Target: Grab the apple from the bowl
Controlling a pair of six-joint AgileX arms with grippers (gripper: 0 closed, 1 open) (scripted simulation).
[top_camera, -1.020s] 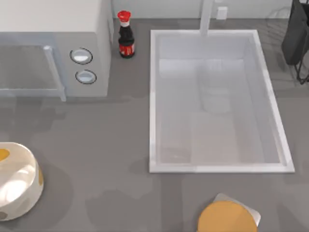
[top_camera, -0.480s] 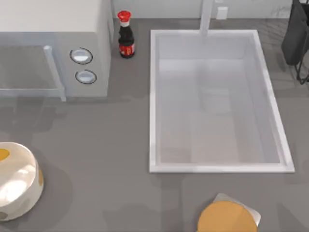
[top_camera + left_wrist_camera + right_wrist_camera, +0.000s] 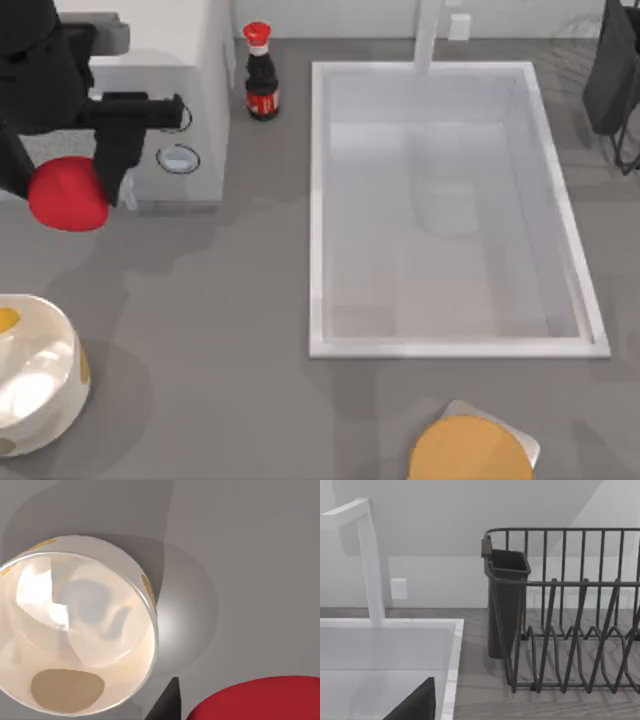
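1. Since the earlier top view, the left arm had entered at the upper left, and the small, smooth, bright red apple (image 3: 67,193) had come into sight with it. The counter items had stayed in place.

2. Top view: the left gripper (image 3: 70,190) was over the white microwave (image 3: 190,60) front, at the table's left side. Its dark fingers (image 3: 112,170) were closed on the apple, which was held clear of the round cream-white bowl with yellow-tan spots (image 3: 35,375). The bowl stood at the lower left edge on the grey countertop (image 3: 220,300), well apart from the apple. A dark bottle with a red cap and label (image 3: 261,72) stood between the microwave and the white rectangular sink (image 3: 318,200). A flat orange-yellow round disc (image 3: 468,450) lay at the lower edge, below the sink. A dark wire dish rack (image 3: 615,70) was at the upper right corner.

3. Left wrist view: the bowl (image 3: 150,610) was seen from above, its glossy pale inside holding no fruit. The apple (image 3: 255,700) was close to the camera, apart from the bowl.

4. Right wrist view: the dish rack (image 3: 570,610) with its dark cutlery holder (image 3: 505,605) stood beside the sink (image 3: 452,650) and the white tap (image 3: 370,560). Whether the right gripper was wide or narrow could not be told.
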